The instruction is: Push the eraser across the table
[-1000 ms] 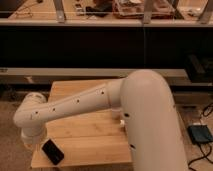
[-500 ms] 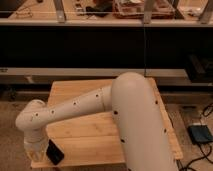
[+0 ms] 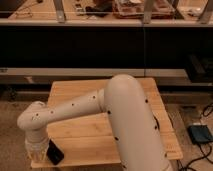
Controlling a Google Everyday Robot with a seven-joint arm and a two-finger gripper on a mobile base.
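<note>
One eraser (image 3: 55, 153) at table (image 3: 142, 92) nr edge w/ tool (image 3: 38, 151) just beside.

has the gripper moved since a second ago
Yes. Against the front-left corner of the table, the gripper has shifted mostly down, closing the gap to the eraser; it now sits right beside it.
</note>
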